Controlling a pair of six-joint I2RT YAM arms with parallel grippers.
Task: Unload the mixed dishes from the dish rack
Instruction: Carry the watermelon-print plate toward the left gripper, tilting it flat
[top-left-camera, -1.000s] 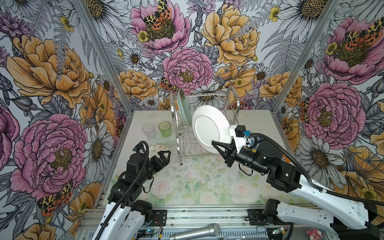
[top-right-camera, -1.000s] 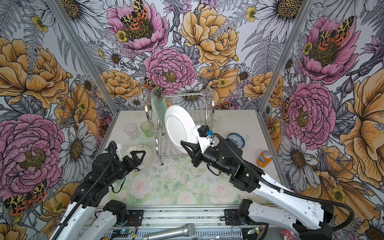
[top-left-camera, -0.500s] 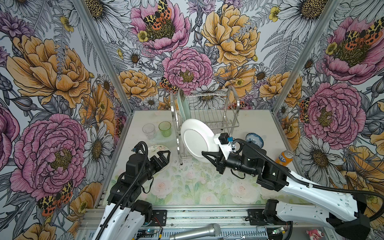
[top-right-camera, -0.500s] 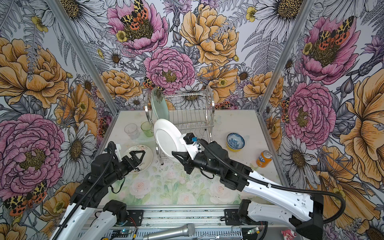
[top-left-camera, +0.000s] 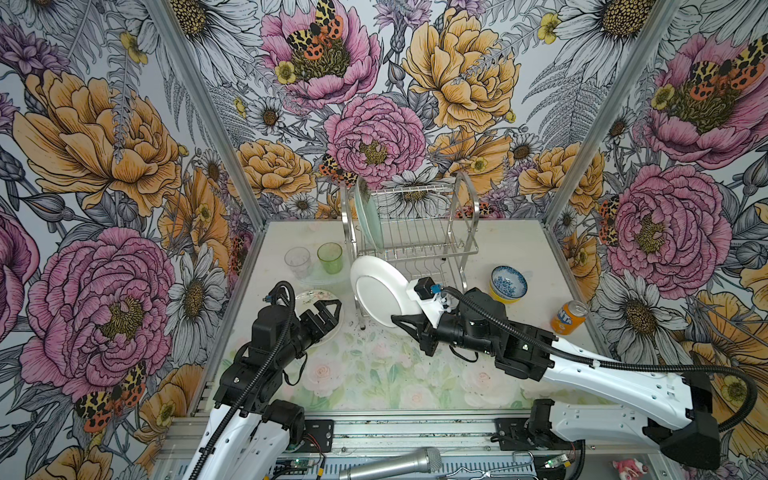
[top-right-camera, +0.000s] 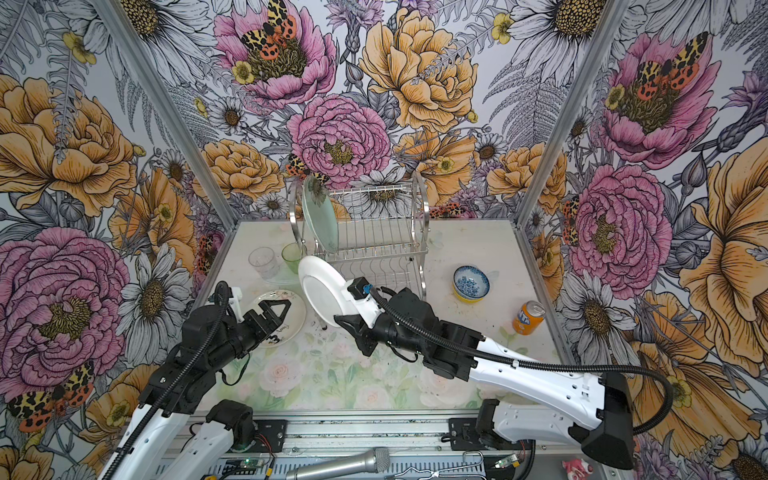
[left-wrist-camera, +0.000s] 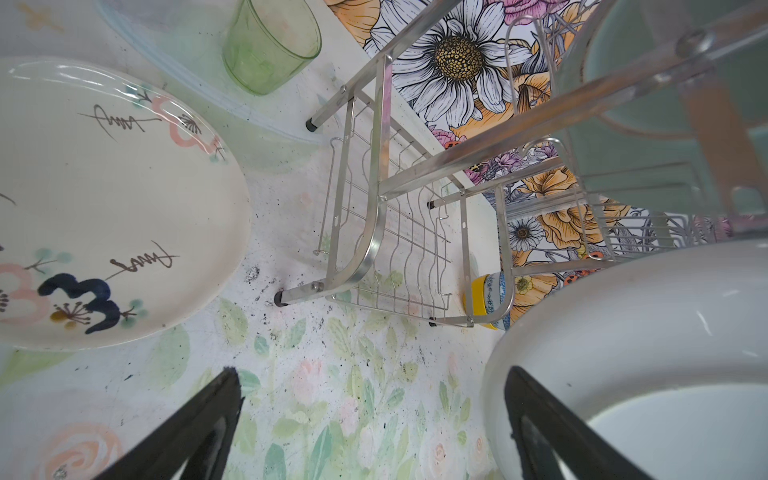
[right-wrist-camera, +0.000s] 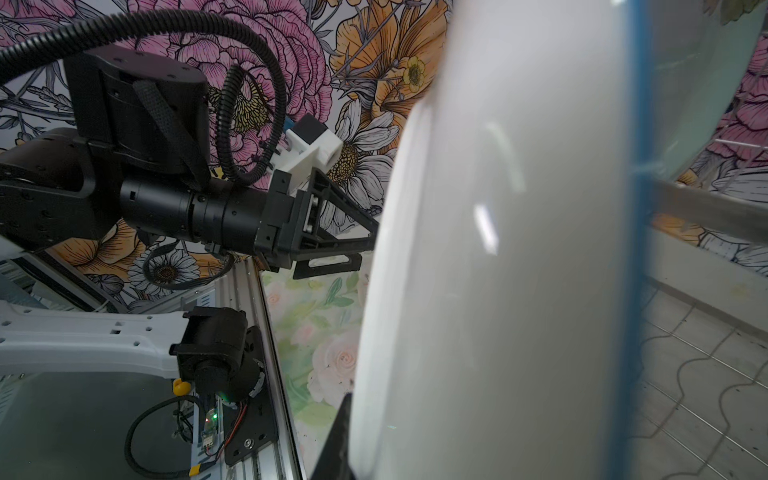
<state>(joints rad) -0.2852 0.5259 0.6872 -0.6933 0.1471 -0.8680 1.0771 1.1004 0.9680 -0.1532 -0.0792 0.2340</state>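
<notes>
1. The right gripper (top-left-camera: 409, 328) is clamped on the lower rim of the white plate (top-left-camera: 380, 291). It holds the plate on edge and tilted, just in front of the dish rack (top-left-camera: 419, 232) at the rack's left front leg.
2. The plate is out of the rack's slots but not yet laid down. I cannot tell whether its bottom edge touches the tabletop (top-left-camera: 374, 374).
3. The left gripper (top-left-camera: 328, 309) has its jaws wide apart and holds nothing. It hovers over the cream flowered plate (top-left-camera: 318, 297), which lies flat near the tabletop's left edge.
4. Already unloaded along that left edge are the clear glass (top-left-camera: 297, 262) and the green tumbler (top-left-camera: 330, 257). They stand side by side, farther back than the cream plate.
5. To the right of the rack, the blue-and-white patterned bowl (top-left-camera: 508, 282) sits nested in the yellow bowl (top-left-camera: 505, 297). The orange soda can (top-left-camera: 569, 318) stands near the right edge, apart from the bowls.
6. One pale green plate (top-left-camera: 368, 216) stands upright in the left end of the rack's upper shelf. I see no other dish in the rack.
7. By my reckoning the job is nearly done. What remains is to set the white plate down and then fetch the green one.
</notes>
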